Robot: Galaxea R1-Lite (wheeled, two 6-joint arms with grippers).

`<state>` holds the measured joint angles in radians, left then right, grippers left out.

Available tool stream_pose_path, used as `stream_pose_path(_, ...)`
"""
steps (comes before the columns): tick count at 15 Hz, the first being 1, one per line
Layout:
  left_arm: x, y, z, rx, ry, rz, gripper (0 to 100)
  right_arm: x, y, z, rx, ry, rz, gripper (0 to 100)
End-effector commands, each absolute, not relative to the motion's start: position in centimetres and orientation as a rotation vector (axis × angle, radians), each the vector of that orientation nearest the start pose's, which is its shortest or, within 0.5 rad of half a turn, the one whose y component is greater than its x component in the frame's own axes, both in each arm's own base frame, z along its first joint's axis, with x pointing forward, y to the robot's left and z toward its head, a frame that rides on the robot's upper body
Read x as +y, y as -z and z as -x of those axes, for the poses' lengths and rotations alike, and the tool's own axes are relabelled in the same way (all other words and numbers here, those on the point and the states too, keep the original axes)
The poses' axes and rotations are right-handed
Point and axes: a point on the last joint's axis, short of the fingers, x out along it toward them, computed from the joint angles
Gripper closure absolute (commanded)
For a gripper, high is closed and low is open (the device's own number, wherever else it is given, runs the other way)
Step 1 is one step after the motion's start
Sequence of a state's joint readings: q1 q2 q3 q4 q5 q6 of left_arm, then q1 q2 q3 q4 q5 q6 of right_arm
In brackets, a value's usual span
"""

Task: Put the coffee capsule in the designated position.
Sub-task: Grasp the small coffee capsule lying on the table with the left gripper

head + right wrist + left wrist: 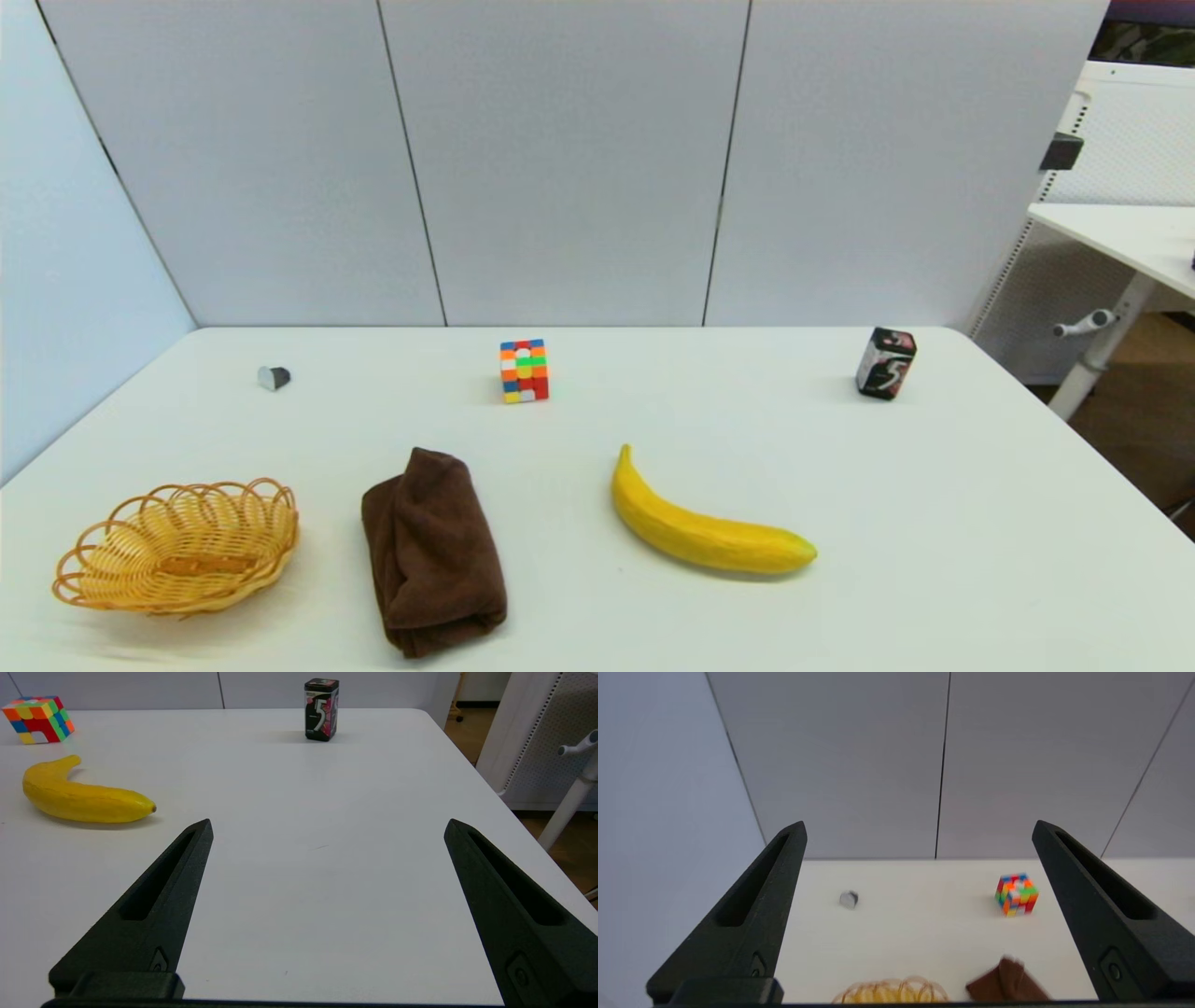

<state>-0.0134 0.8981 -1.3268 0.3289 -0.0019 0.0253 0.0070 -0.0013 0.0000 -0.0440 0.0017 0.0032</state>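
Note:
The coffee capsule is a tiny dark pod with a silvery face, lying on its side at the far left of the white table; it also shows in the left wrist view as a small grey coffee capsule. My left gripper is open and well short of it, above the near left part of the table. My right gripper is open too, over bare table on the right side, with nothing between its fingers. Neither arm shows in the head view.
A wicker basket sits at the near left, a folded brown towel beside it, a banana near the middle. A puzzle cube stands at the back centre and a black "5" box at the back right.

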Motion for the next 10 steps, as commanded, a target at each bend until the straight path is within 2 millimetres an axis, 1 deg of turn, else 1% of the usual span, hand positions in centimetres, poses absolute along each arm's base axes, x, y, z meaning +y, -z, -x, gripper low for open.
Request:
stream_pose_path(1,0.1,-42.7,-21.0,0.057,0.002,-0.001,0,0.0,-7.5,2.2,-0.028,-0.009,-0.003,0)
stream_pose_path(2,0.1,-42.3,-23.5,0.077,0.002,-0.001,0,0.0,-7.5,2.2,-0.028,-0.009,-0.003,0)
stream_pose_path(3,0.2,-41.2,-26.5,0.118,-0.001,-0.001,0,0.0,-7.5,2.2,-0.028,-0.009,-0.003,0)
stream_pose_path(4,0.3,-40.0,-28.4,0.164,-0.006,0.001,0,0.0,-7.5,2.2,-0.028,-0.008,-0.003,0)
stream_pose_path(5,0.8,-38.5,-30.4,0.215,-0.023,0.003,0,0.0,-7.5,2.2,-0.028,-0.009,-0.003,0)
stream_pose_path(8,2.1,-34.1,-35.1,0.357,-0.056,0.011,0,0.0,-7.5,2.2,-0.028,-0.009,-0.003,0)
stream_pose_path(9,2.6,-32.9,-36.2,0.392,-0.068,0.015,0,0.0,-7.5,2.2,-0.028,-0.009,-0.003,0)
stream_pose_path(10,3.3,-31.1,-37.6,0.445,-0.083,0.02,0,0.0,-7.5,2.2,-0.028,-0.009,-0.003,0)
